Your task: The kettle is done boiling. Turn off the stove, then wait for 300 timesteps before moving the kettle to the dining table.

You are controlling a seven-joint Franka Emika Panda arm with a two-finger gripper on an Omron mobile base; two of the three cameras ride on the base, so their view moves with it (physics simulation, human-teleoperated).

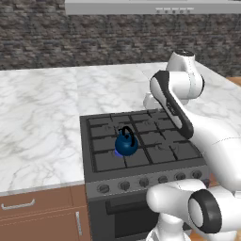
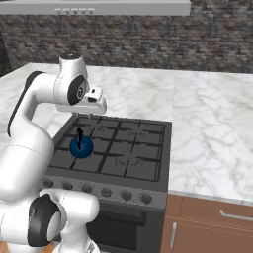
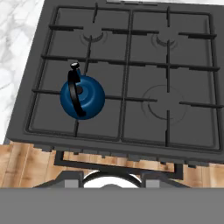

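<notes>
The small blue kettle [image 1: 126, 145] [image 2: 81, 147] [image 3: 82, 97] with its black arched handle stands upright on the front left burner of the dark grey stove [image 1: 157, 148] [image 2: 133, 153] [image 3: 144, 65]. A row of round knobs [image 1: 143, 182] [image 2: 106, 191] runs along the stove's front. My gripper [image 2: 90, 116] hangs high above the middle of the stove's front edge, pointing down, well clear of the kettle and holding nothing. Its fingers are too small and hidden to show their spacing. The dining table is out of view.
White marble counter [image 1: 42, 127] [image 2: 212, 128] flanks the stove on both sides. A dark brick wall [image 1: 94, 37] and a grey range hood [image 1: 155, 7] stand behind and above. Brown cabinet fronts [image 1: 37, 216] [image 2: 212, 227] sit under the counter.
</notes>
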